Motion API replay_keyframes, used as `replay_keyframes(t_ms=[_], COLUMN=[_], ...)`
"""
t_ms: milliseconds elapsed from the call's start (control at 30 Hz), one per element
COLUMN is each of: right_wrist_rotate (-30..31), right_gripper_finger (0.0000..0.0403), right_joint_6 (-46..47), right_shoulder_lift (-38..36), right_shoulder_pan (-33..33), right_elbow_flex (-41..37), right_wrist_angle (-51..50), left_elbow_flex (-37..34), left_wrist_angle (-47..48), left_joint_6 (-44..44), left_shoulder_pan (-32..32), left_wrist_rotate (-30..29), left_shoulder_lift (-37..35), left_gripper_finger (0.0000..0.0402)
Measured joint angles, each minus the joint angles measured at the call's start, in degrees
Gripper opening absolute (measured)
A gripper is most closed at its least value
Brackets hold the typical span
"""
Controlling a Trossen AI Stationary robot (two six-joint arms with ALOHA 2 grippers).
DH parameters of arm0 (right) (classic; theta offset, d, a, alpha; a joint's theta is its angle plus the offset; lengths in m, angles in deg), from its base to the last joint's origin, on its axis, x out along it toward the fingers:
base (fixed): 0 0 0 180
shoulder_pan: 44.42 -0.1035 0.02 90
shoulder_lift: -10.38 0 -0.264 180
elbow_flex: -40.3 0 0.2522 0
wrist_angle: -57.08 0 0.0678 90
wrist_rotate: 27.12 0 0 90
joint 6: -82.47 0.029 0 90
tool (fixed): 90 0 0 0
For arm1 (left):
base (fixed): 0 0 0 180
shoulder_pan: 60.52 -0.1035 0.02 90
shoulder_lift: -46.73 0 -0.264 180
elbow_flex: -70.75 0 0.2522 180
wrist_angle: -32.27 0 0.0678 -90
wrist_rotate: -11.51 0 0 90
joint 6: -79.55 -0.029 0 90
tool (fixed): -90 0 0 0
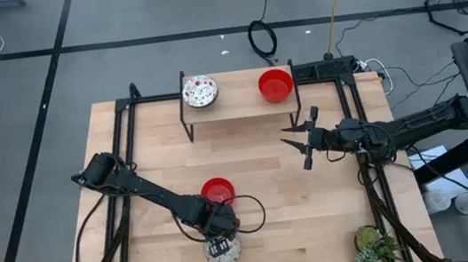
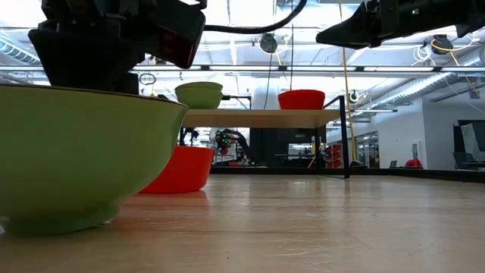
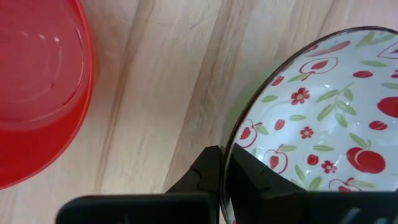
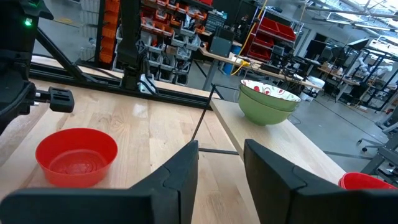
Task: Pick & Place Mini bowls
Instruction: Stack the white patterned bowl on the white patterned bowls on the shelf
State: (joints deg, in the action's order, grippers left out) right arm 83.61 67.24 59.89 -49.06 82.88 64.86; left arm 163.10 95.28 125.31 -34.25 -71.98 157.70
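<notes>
A mini bowl [image 1: 223, 253], white with a red fruit pattern inside and green outside, stands on its base near the table's near edge; it fills the low view's left [image 2: 68, 159]. My left gripper [image 1: 219, 231] [image 3: 225, 171] is shut on its rim. A red bowl [image 1: 217, 189] [image 3: 31, 87] sits on the table just beyond. On a raised wooden shelf [image 1: 240, 105] at the far side rest a patterned bowl [image 1: 199, 90], which the right wrist view shows as two stacked [image 4: 268, 99], and a red bowl [image 1: 275, 85]. My right gripper [image 1: 298, 145] [image 4: 221, 152] hovers open above the table, right of centre. My left gripper pinches the patterned bowl's rim [image 3: 231, 140], on the side nearest the red bowl. One finger [image 3: 202, 171] is outside the wall and one [image 3: 255, 177] inside. The fingers come from above, pointing down. The bowl stands upright with its base [image 2: 53, 221] on the table.
The shelf stands on thin black legs [image 1: 187, 128] over the table's far middle. Black frame rails [image 1: 123, 136] run along the left and right sides. A small plant [image 1: 375, 245] sits at the near right corner. Bare wood lies between the red bowl and the right gripper.
</notes>
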Motion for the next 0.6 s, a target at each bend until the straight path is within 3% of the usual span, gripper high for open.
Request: replay_keyframes(t_ms=[233,400,600], right_wrist_rotate=[0.0,0.0,0.0], right_gripper_finger=[0.0116,0.0116,0.0116], right_joint_6=[0.0,0.0,0.0], right_shoulder_lift=[0.0,0.0,0.0], right_shoulder_pan=[0.0,0.0,0.0], right_elbow_flex=[0.0,0.0,0.0], right_wrist_angle=[0.0,0.0,0.0], left_elbow_flex=[-0.2,0.0,-0.1], left_wrist_angle=[0.3,0.0,0.0], left_joint_6=[0.0,-0.2,-0.3], left_shoulder_pan=[0.0,0.0,0.0], left_wrist_rotate=[-0.1,0.1,0.0], left_shoulder_lift=[0.2,0.0,0.1], left_gripper_finger=[0.0033,0.0012,0.0026])
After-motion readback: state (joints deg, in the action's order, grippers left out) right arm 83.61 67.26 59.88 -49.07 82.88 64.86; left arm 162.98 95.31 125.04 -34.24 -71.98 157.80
